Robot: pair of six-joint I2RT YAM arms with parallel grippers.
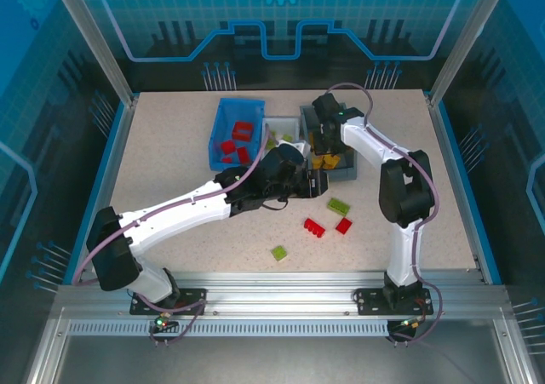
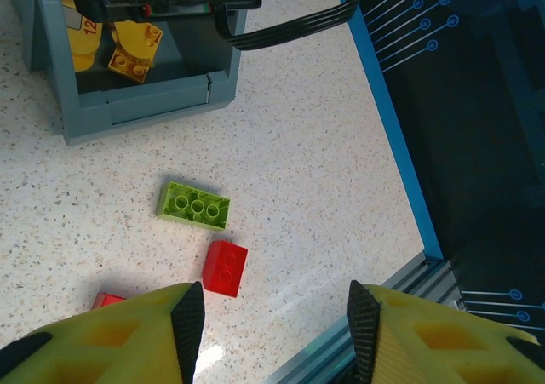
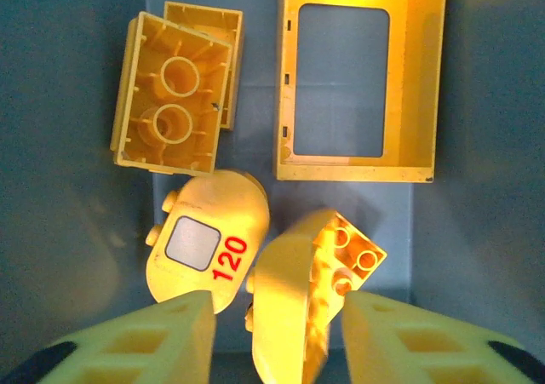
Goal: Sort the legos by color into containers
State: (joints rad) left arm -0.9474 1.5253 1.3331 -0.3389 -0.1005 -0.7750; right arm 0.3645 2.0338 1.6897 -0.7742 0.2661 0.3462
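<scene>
**A:** Where does the right gripper (image 3: 277,307) stand?

**B:** Over the grey bin (image 2: 145,103), pointing down into it. Its jaws are apart. A rounded yellow piece (image 3: 285,316) lies between the fingers (image 3: 145,341), with a gap on each side (so nothing is clamped).

**A:** What else lies in that bin?

**B:** All yellow: an open frame (image 3: 288,77), an upturned brick (image 3: 170,116), a rounded piece marked 120 (image 3: 209,243) and a small studded brick (image 3: 353,260).

**A:** And the left gripper (image 2: 274,316)?

**B:** It hangs above the table (image 2: 298,146) near the grey bin's front wall, jaws apart, nothing between them.

**A:** Which legos are loose?

**B:** Four lie on the table in the top view. There is a lime brick (image 1: 338,205), a stepped red brick (image 1: 314,227) and a small red brick (image 1: 343,225) just beside it. A second lime brick (image 1: 279,253) lies nearer the arms' bases.

**A:** The other containers?

**B:** The blue bin (image 1: 219,133) holds red bricks (image 1: 243,131). The white bin (image 1: 277,127) sits between the blue and the grey, with lime pieces (image 1: 287,137) inside, partly hidden by the left arm (image 1: 179,209).
</scene>
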